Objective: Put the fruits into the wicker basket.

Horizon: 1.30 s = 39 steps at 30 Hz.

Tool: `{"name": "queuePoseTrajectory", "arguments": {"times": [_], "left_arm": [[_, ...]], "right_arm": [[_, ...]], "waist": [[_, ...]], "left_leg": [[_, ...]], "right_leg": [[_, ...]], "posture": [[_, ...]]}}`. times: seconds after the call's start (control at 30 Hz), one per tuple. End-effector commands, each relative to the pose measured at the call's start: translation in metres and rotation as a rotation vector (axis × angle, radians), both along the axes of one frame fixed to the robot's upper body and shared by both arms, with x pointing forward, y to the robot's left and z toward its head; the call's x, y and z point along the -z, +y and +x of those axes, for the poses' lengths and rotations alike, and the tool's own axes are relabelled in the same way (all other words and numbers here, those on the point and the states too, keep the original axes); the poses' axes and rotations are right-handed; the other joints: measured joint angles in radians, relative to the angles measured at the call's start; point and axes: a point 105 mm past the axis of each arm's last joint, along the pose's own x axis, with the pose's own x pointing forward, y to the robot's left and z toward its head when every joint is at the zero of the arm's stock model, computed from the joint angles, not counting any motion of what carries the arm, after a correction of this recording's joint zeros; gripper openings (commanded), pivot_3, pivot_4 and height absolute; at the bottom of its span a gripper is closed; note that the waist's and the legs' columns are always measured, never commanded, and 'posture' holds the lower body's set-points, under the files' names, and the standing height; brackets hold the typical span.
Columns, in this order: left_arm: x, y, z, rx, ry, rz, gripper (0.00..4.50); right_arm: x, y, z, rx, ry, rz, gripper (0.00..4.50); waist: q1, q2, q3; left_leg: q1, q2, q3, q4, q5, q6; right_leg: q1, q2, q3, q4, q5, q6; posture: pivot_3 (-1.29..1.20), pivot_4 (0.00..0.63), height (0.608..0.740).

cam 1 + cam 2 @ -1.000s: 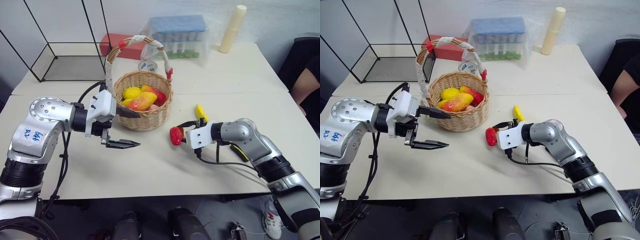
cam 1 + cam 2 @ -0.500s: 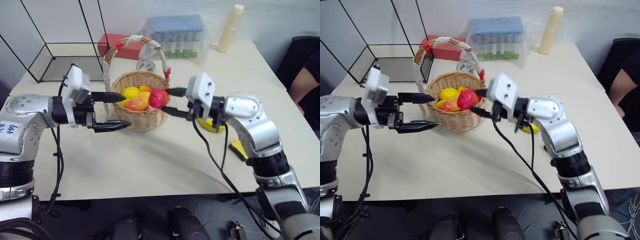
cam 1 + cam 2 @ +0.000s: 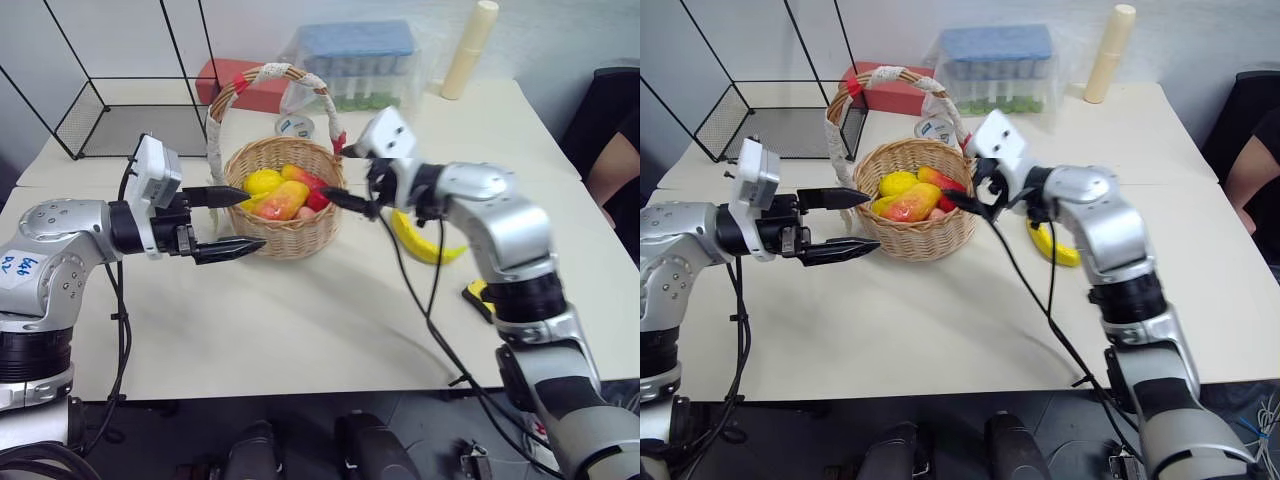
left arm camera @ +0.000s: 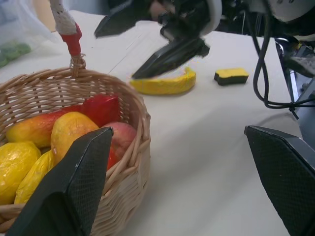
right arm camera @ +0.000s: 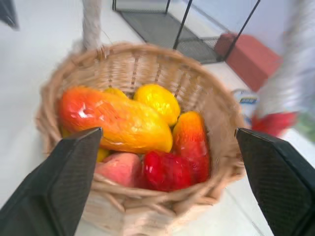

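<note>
Wicker basket [image 3: 285,200]: fruits [image 5: 147,132] partly hidden by rim | left pincer [image 3: 232,220] spread | right pincer [image 3: 345,178] spread, empty

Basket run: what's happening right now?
The right gripper is open at the rim of the wicker basket, and the red fruit it carried over now lies inside with the other fruits. The left gripper hovers open beside the basket, holding nothing. A banana is still on the table beyond the right arm, so the job isn't finished.
</note>
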Motion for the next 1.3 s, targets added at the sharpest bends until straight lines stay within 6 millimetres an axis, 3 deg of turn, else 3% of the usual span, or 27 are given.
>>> {"name": "queuePoseTrajectory", "arguments": {"times": [0.03, 0.17, 0.33, 0.57, 0.87, 1.0, 1.17, 1.27, 1.3], "left_arm": [[-0.018, -0.016, -0.012, 0.089, -0.084, -0.003, 4.5], [-0.016, -0.027, -0.02, 0.179, -0.103, 0.04, 4.5], [-0.001, -0.036, -0.028, 0.281, -0.103, 0.128, 4.5], [0.005, -0.039, -0.02, 0.277, -0.142, 0.176, 4.5], [0.001, -0.04, -0.018, 0.265, -0.159, 0.162, 4.5], [0.0, -0.039, -0.018, 0.254, -0.163, 0.157, 4.5], [-0.001, -0.037, -0.017, 0.23, -0.157, 0.138, 4.5], [-0.002, -0.034, -0.013, 0.204, -0.149, 0.116, 4.5], [-0.003, -0.031, -0.011, 0.179, -0.137, 0.092, 4.5]], "right_arm": [[-0.008, -0.039, -0.016, 0.092, 0.06, 0.083, 4.46], [0.015, -0.078, -0.029, 0.199, 0.165, 0.116, 4.46], [0.085, -0.12, -0.032, 0.387, 0.349, 0.028, 4.46], [0.127, -0.125, -0.014, 0.412, 0.427, -0.025, 4.46], [0.137, -0.115, 0.012, 0.376, 0.389, -0.085, 4.46], [0.137, -0.116, 0.016, 0.367, 0.374, -0.113, 3.59], [0.126, -0.112, 0.008, 0.3, 0.346, -0.101, 1.77], [0.113, -0.097, -0.001, 0.212, 0.325, -0.071, 0.76], [0.098, -0.08, -0.009, 0.125, 0.307, -0.026, 0.72]], "waist": [[0.002, 0.0, 0.0], [0.008, 0.0, 0.0], [0.003, 0.0, 0.0], [-0.008, 0.0, 0.0], [-0.006, 0.0, 0.0], [-0.006, 0.0, 0.0], [-0.005, 0.0, 0.0], [-0.005, 0.0, 0.0], [-0.006, 0.0, 0.0]], "left_leg": [[0.001, 0.0, 0.0, 0.001, 0.0, 0.0], [0.002, -0.001, 0.001, 0.0, 0.0, 0.0], [0.003, 0.0, 0.002, -0.003, 0.002, -0.001], [0.004, 0.0, 0.004, -0.003, 0.003, -0.001], [0.004, 0.0, 0.004, -0.002, 0.003, -0.001], [0.004, 0.0, 0.004, -0.002, 0.003, -0.001], [0.004, 0.0, 0.004, -0.002, 0.003, -0.001], [0.004, 0.0, 0.004, -0.002, 0.003, -0.001], [0.004, 0.0, 0.004, -0.002, 0.003, -0.001]], "right_leg": [[0.001, 0.0, 0.0, -0.002, 0.0, 0.0], [0.003, 0.0, 0.001, -0.004, 0.0, 0.0], [0.002, 0.003, 0.002, -0.005, 0.0, 0.0], [0.002, 0.004, 0.004, -0.005, 0.0, 0.0], [0.002, 0.003, 0.004, -0.005, 0.0, 0.0], [0.002, 0.003, 0.004, -0.005, 0.0, 0.0], [0.002, 0.003, 0.004, -0.004, 0.0, 0.0], [0.002, 0.003, 0.004, -0.004, 0.0, 0.0], [0.002, 0.003, 0.004, -0.004, 0.0, 0.0]], "posture": [[0.0, 0.15, 0.74], [0.0, 0.15, 0.74], [0.0, 0.15, 0.74], [0.0, 0.15, 0.74], [0.0, 0.15, 0.74], [0.0, 0.15, 0.74], [0.0, 0.15, 0.74], [0.0, 0.15, 0.74], [0.0, 0.15, 0.74]]}}
